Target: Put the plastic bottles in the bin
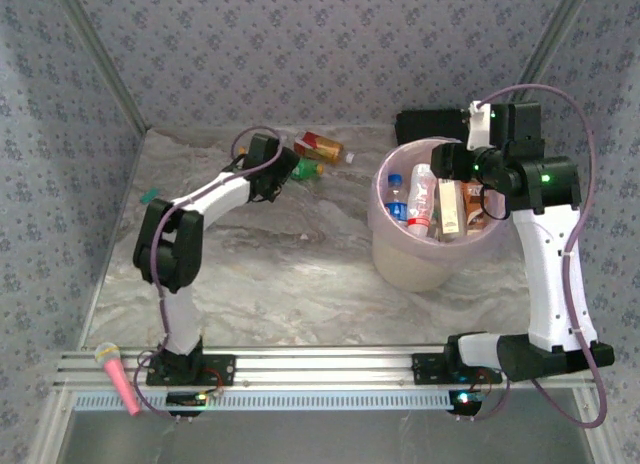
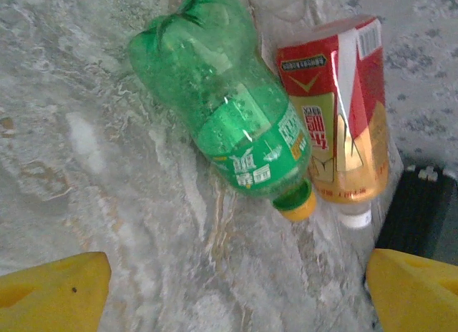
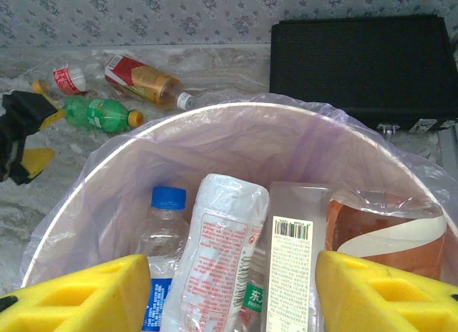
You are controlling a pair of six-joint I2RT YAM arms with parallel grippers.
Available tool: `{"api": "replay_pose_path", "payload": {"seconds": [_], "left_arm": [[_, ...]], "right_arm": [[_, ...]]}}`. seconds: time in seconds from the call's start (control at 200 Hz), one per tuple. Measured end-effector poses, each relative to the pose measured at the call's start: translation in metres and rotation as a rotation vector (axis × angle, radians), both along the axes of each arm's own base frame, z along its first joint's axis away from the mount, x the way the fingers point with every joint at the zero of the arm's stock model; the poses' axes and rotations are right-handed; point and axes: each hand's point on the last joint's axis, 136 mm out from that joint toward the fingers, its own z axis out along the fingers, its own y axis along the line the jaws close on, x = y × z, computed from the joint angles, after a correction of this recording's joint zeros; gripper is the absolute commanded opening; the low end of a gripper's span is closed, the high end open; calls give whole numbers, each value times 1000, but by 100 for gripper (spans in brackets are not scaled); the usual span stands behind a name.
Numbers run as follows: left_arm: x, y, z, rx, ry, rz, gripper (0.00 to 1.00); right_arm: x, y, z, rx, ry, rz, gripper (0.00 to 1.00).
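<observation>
Both arms reach forward: left gripper (image 1: 284, 172) wide above the green bottle (image 2: 236, 124), right gripper (image 1: 446, 164) parted, empty, over the bin (image 1: 410, 266).

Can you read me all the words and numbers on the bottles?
"东": what looks like one white character on a green label low in the bin; the rest is cut off.
On the green bottle: white label characters, too blurred to read.
On the red and gold bottle: Chinese print and a barcode, too small.
On the white bottle: red print, too blurred.
On the barcode label: digits too small.
</observation>
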Motion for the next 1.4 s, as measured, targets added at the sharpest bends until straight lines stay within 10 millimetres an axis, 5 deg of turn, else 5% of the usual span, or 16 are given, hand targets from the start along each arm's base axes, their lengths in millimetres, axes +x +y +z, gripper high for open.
{"api": "replay_pose_path", "payload": {"seconds": [0.44,0.645,0.83,1.059,1.399], "left_arm": [[48,-36,-26,-59,73,83,88],[48,-36,-49,-65,127,117,85],[50,-38,-68,-67,157,131,73],[51,-38,-66,-75,156,132,55],[33,-31,-66,-70,149,122,44]], "right_arm": [[-19,-2,3,-17,0,16,64],[-29,-7,11,-27,-29,15,64],[-29,-10,8,-37,-21,10,64],[-29,-13,8,-39,-18,4,64],[-30,-9,8,-23,-17,19,63]]}}
